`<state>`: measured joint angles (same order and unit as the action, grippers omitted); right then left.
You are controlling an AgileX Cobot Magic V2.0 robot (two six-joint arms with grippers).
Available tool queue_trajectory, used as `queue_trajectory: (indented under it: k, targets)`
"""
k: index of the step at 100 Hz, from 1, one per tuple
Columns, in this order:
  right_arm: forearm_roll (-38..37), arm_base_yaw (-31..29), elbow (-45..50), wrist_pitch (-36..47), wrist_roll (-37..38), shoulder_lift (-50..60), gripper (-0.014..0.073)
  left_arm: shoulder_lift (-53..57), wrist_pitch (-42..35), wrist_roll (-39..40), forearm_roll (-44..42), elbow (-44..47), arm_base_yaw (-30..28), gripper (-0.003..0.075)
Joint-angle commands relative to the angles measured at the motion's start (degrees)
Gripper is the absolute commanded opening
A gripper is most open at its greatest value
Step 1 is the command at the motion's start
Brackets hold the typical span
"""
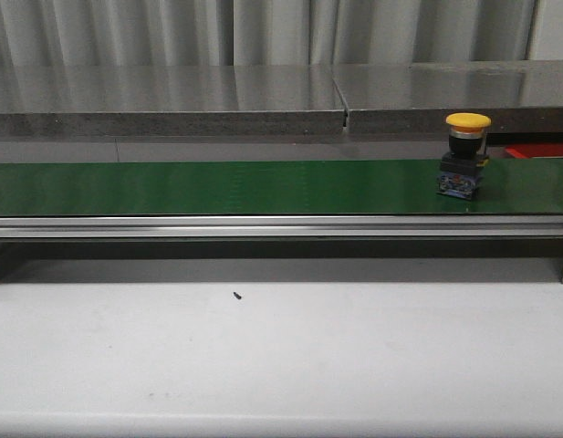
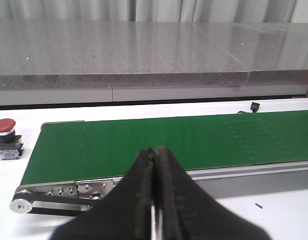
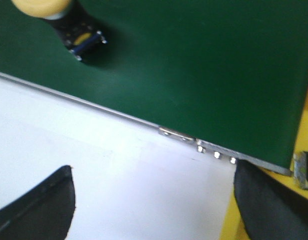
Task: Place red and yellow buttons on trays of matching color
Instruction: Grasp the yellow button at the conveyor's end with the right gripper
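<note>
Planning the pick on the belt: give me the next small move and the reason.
Probably bring the right gripper in over the yellow button and lower it around the cap. That button stands upright on the green belt toward the robot's right, nothing grips it, and the right fingers are spread wide, while the left gripper is shut.

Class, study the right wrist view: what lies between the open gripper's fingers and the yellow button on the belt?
In the right wrist view, only bare white table, the belt's metal edge rail and green belt separate the right gripper from the yellow button; no object lies there.
</note>
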<state>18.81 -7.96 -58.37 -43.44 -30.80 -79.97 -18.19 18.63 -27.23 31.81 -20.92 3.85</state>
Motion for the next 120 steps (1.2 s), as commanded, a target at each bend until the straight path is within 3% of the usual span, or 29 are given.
queue_trajectory:
  k: [1, 19, 65, 75, 85, 92, 120]
  targets:
    - [1.2, 2.1, -1.4, 3.8, -1.0, 0.2, 0.0636, -0.5, -3.9, -0.2, 1.3, -1.5, 0.4, -0.0019]
    - [1.3, 4.6, -3.0, 6.3, -1.3, -3.4, 0.0636, -0.5, -4.0, -0.2, 1.3, -1.5, 0.4, -0.0019]
    - [4.0, 4.9, -17.2, 5.8, -1.3, -16.4, 0.0624, -0.5, -4.0, -0.2, 1.3, -1.5, 0.4, -0.0019]
    - [3.6, 4.9, -18.4, 5.0, -1.2, -18.3, 0.0489, -0.5, -4.0, -0.2, 1.3, -1.5, 0.4, -0.0019]
    - [3.6, 4.9, -18.4, 3.6, -0.1, -18.8, 0.0220, -0.5, -4.0, -0.2, 1.3, -1.5, 0.4, -0.0019]
    - [3.6, 4.9, -18.4, 2.9, 0.7, -18.3, 0.0104, -0.5, -4.0, -0.2, 1.3, -1.5, 0.4, -0.0019]
    - [0.9, 2.4, -18.4, -4.5, 7.1, -10.6, 0.0085, -0.5, -4.0, -0.2, 1.3, -1.5, 0.4, -0.0019]
